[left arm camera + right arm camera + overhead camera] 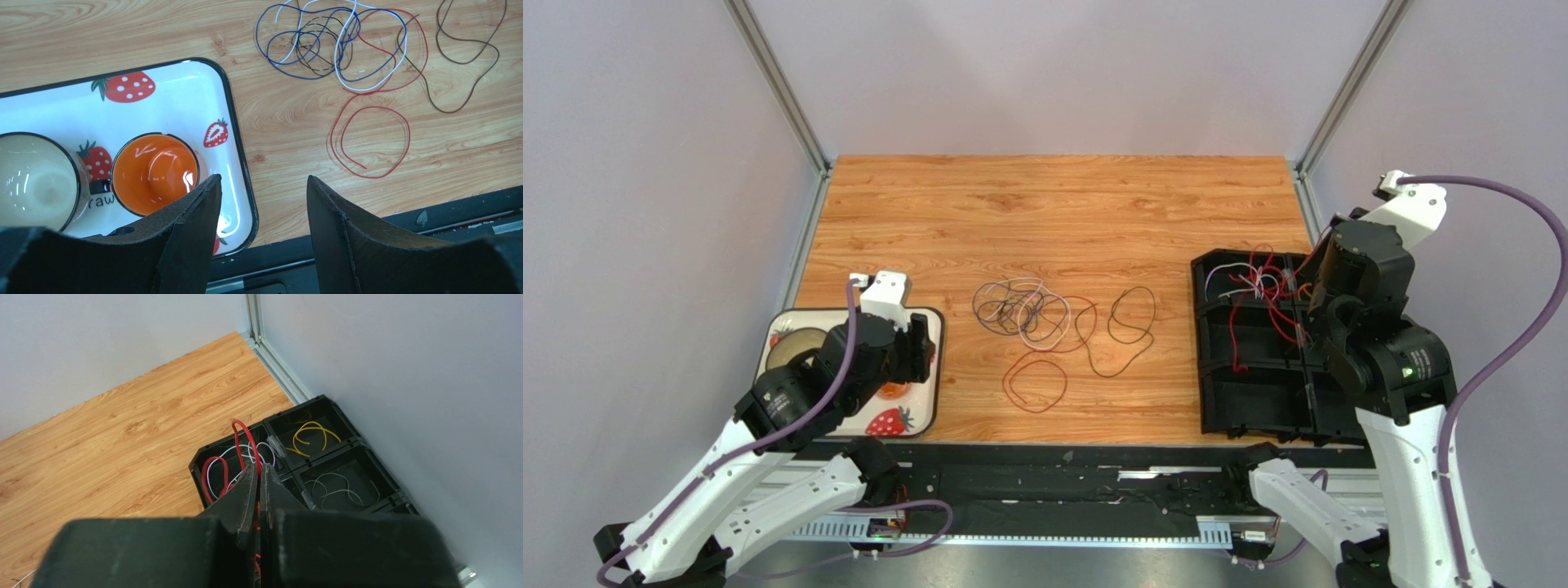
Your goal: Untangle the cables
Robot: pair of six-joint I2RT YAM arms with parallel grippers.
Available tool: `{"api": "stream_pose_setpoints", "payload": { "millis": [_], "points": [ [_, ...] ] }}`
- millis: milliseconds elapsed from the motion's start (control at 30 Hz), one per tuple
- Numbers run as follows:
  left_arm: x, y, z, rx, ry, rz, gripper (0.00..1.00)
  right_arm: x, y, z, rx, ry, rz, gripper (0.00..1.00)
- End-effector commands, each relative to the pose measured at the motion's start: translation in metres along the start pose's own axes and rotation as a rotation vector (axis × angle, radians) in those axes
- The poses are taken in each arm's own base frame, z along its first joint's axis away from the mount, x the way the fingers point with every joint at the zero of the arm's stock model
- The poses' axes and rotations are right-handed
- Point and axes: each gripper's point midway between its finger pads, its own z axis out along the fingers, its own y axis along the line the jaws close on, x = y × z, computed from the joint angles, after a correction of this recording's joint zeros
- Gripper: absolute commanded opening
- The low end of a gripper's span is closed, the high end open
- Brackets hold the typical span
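The right fingers [258, 470] pinch a red cable [235, 422] over the box [322, 401] at 3 o'clock. The left fingers [918, 346] are open at 8 o'clock.

We look down on a wood-grain worktop [1038, 208] with three groups of things lying directly on it. At its left edge sits a white tray [184, 98] with a dark rim and a strawberry print. Near the middle the cables [1024, 311] lie loose on the wood in a tangle of blue, white, dark and red strands. A red loop [1035, 384] lies just beside it on the near side, and a dark loop [1130, 325] at its right. A black box [1247, 404] of compartments rests at the right edge
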Motion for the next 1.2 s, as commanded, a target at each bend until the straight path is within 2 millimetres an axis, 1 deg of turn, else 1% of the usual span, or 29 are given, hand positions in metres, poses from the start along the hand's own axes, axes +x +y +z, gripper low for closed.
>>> {"api": "stream_pose_setpoints", "payload": {
  "millis": [0,233,367,567,667,700,767,800,833,867,900,933,1000,1033,1133,1167],
  "points": [
    [-0.012,-0.004,-0.006,0.028,-0.035,-0.012,0.62,0.018,0.02,0.006,-0.139,0.086,0.079,0.0],
    [-0.012,-0.004,-0.006,0.028,-0.039,-0.015,0.63,0.03,0.01,0.015,-0.107,0.096,0.061,0.0],
    [-0.012,-0.004,-0.005,0.026,-0.035,-0.013,0.63,0.04,0.01,0.023,-0.102,0.113,0.053,0.0],
    [-0.012,-0.003,-0.005,0.02,-0.036,-0.014,0.63,0.028,0.018,0.029,-0.148,0.094,0.083,0.0],
    [-0.011,-0.003,-0.005,0.017,-0.034,-0.014,0.63,0.03,0.017,0.032,-0.143,0.094,0.086,0.0],
    [-0.011,-0.003,-0.004,0.017,-0.033,-0.014,0.62,0.039,0.017,0.035,-0.138,0.108,0.085,0.0],
    [-0.011,-0.003,-0.004,0.017,-0.033,-0.014,0.63,0.049,0.017,0.038,-0.14,0.119,0.099,0.0],
    [-0.011,-0.003,-0.004,0.016,-0.031,-0.013,0.63,0.063,0.016,0.041,-0.134,0.145,0.09,0.0],
    [-0.011,-0.003,-0.004,0.018,-0.031,-0.013,0.63,0.068,0.017,0.042,-0.136,0.155,0.09,0.0],
    [-0.011,-0.003,-0.004,0.017,-0.029,-0.012,0.63,0.072,0.009,0.044,-0.112,0.156,0.099,0.0],
    [-0.011,-0.003,-0.004,0.017,-0.029,-0.012,0.63,0.076,0.01,0.045,-0.118,0.162,0.103,0.0],
    [-0.011,-0.003,-0.004,0.018,-0.031,-0.013,0.63,0.084,0.008,0.046,-0.109,0.178,0.1,0.0],
    [-0.011,-0.004,-0.003,0.017,-0.028,-0.012,0.63,0.088,0.004,0.046,-0.095,0.179,0.114,0.0],
    [-0.011,-0.004,-0.003,0.017,-0.026,-0.009,0.63,0.094,0.002,0.047,-0.084,0.191,0.114,0.0],
    [-0.01,-0.004,-0.002,0.016,-0.024,-0.01,0.63,0.103,-0.004,0.049,-0.045,0.203,0.147,0.0],
    [-0.011,-0.004,-0.003,0.015,-0.026,-0.01,0.63,0.111,-0.007,0.05,-0.03,0.215,0.15,0.0]
  ]
}}
